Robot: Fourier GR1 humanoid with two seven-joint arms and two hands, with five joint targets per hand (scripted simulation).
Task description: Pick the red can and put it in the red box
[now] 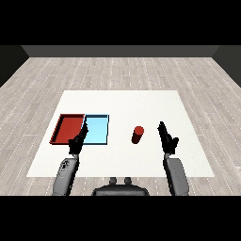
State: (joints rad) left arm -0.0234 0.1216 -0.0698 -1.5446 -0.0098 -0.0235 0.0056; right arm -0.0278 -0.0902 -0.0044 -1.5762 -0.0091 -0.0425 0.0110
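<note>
Both robot hands, left [78,141] and right [166,137], hover straight-fingered, red can [137,134] between.

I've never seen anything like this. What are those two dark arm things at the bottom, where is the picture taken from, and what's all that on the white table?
You are looking through the robot's own head, down and forward across a white table. The grey forearms are its arms, each ending in a black hand. Its left hand reaches over the near edges of the two trays, its fingers straight. Its right hand is raised with fingers straight, a little to the right of the red can, not touching it. The can stands upright. Left of it, a red tray and a light blue tray lie side by side. Neither hand holds anything.
</note>
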